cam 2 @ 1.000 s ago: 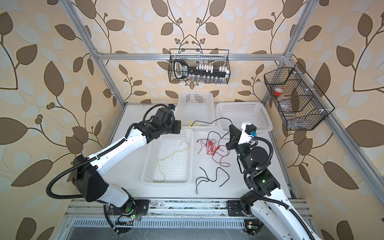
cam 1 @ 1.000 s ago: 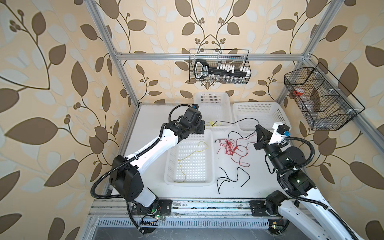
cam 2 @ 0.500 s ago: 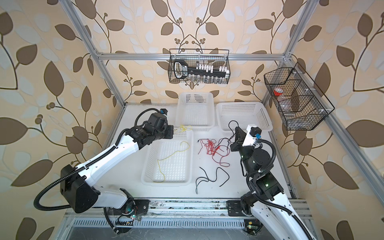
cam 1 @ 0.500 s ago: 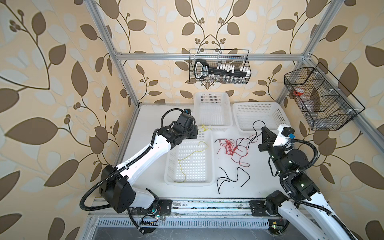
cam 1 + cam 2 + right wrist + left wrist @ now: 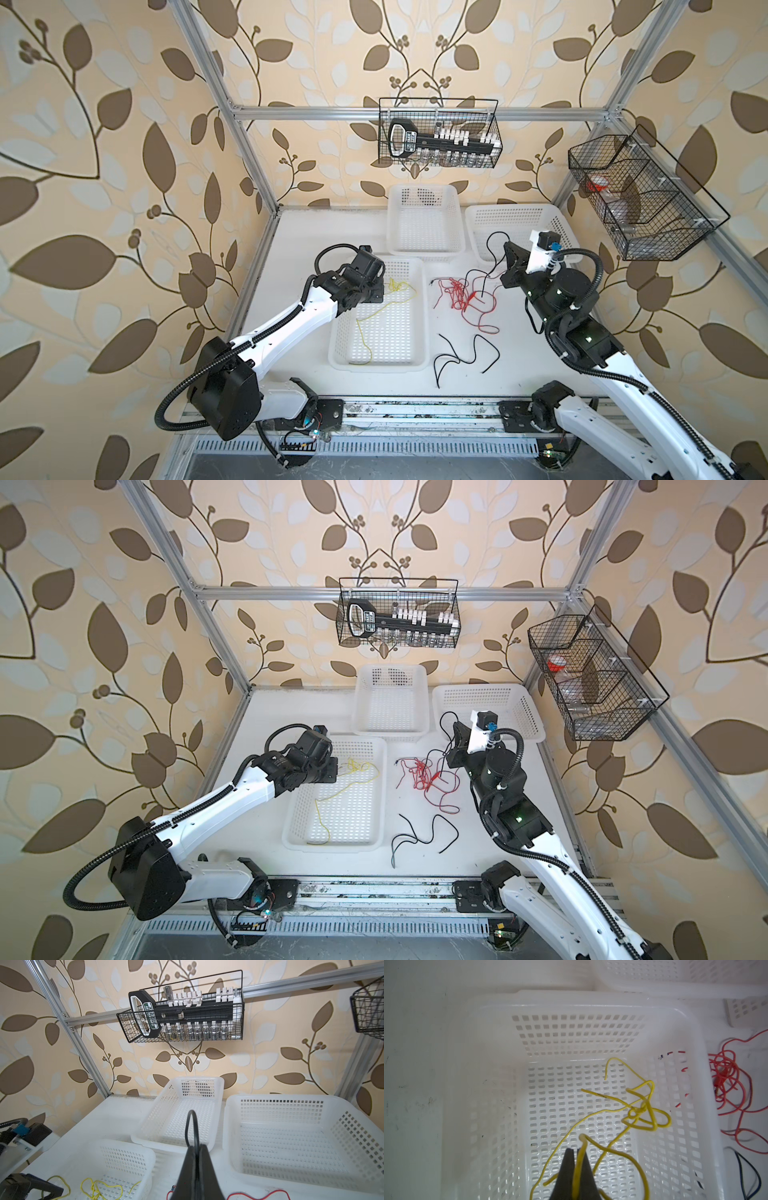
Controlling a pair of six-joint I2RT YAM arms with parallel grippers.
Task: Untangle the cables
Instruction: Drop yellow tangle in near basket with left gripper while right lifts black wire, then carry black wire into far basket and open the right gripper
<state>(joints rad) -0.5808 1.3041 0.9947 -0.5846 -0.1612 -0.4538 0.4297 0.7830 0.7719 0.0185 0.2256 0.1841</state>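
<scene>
Bright, even light nearly washes out my white surface (image 5: 324,232), shadows are faint, and both top views bow at their edges.

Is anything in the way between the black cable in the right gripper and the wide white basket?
Nothing visible. The right gripper holds the black cable up near the wide basket, but it trails into the red cables.
</scene>
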